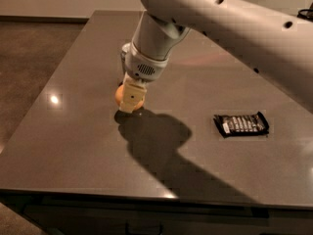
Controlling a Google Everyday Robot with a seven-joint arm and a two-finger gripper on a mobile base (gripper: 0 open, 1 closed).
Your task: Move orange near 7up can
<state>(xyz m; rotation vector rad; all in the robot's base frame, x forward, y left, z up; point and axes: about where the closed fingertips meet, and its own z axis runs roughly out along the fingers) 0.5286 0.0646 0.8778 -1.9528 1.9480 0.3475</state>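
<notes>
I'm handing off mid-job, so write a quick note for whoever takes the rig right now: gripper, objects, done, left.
The gripper is closed on the orange, low over the table, left of centre.
The 7up can is partly in view behind the gripper. A black wrapper lies flat to the right.
Done: orange grasped.
Left: carry the orange beside the can, release.
</notes>
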